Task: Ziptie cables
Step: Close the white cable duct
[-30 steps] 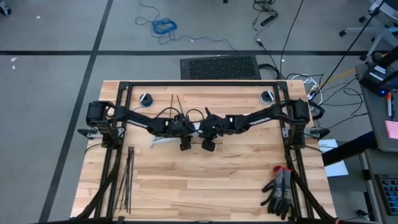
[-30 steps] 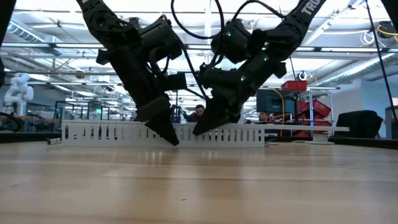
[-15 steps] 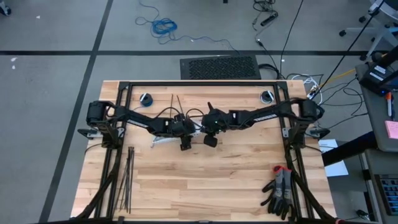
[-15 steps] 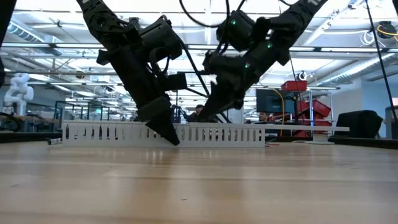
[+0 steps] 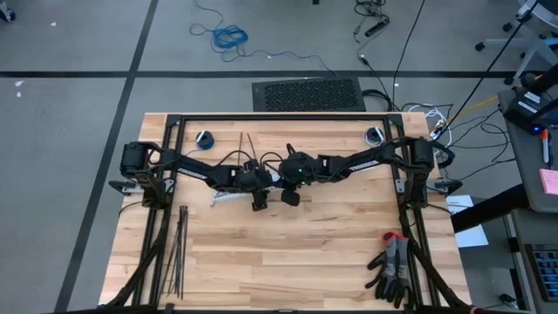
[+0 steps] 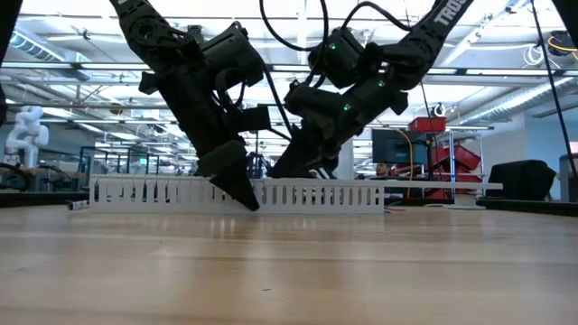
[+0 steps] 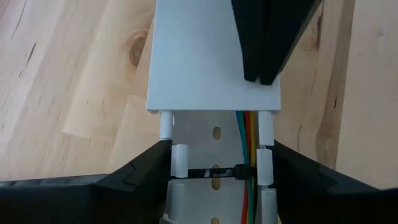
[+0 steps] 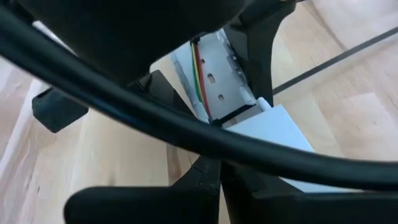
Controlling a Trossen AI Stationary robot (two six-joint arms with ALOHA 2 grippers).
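Since the earlier frames, the right arm had swung back toward the left arm; the left arm had held position.

Table (image 5: 288, 253): wooden, with the white slotted channel (image 7: 214, 68) lying near its middle.

Left gripper (image 7: 214, 171): fingers spread around the channel, one against each wall, steadying it.

Right gripper (image 7: 264, 43): fingers together, holding nothing, tip just above the channel's lid.

Cables (image 7: 245, 130): coloured wires lying inside the channel along one wall, crossed by a thin black tie (image 7: 211, 171).

Zipties (image 5: 179, 249): spare strips lay well apart, at the table's left edge.

Judgement: the left hold should stay firm and square while the closed right tip works slowly, so the wires are not dragged out.
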